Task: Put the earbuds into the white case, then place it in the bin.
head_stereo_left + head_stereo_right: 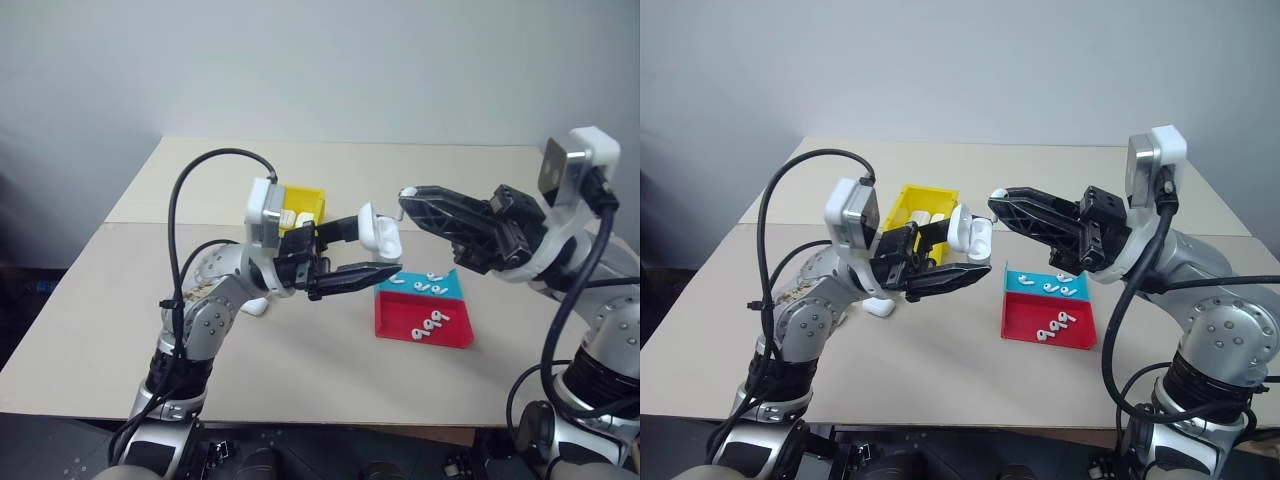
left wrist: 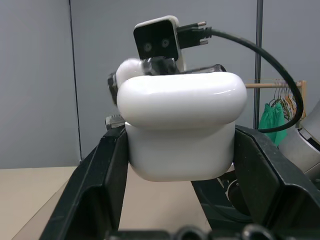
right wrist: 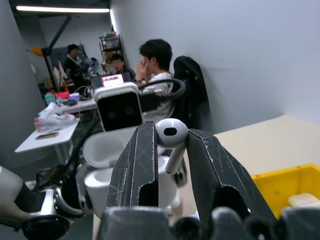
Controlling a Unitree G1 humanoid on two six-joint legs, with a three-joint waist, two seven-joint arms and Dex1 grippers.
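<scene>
Beige and mostly bare, the table (image 1: 120,300) meets a plain pale wall along its far edge, with open surface to the left and along the near edge. Both hands hang in the air above the middle of the table, tips facing each other. The left hand (image 1: 375,250) is clenched on the white case (image 1: 378,232), gripping its lower body between the 2 black fingers (image 2: 95,190); the lid stands open, tipped back away from the other arm. The right hand (image 1: 997,205) pinches 1 earbud (image 3: 171,136) between its fingertips, the round head poking out above the fingers and the stem slanting down between them, held just beside the open mouth of the case and apart from it as far as the head views show. Behind the left hand, near the middle of the table, sits the yellow bin (image 1: 902,205) with several white cases lying inside it. Below and to the right of the hands lies the red-and-blue tray (image 1: 425,325), well inside the table's near edge, with small white earbuds scattered on both the blue and the red step. Another small white piece (image 1: 878,307) lies on the table under the left arm. Seen from the right wrist, people sit at desks (image 3: 50,135) in the room behind.
</scene>
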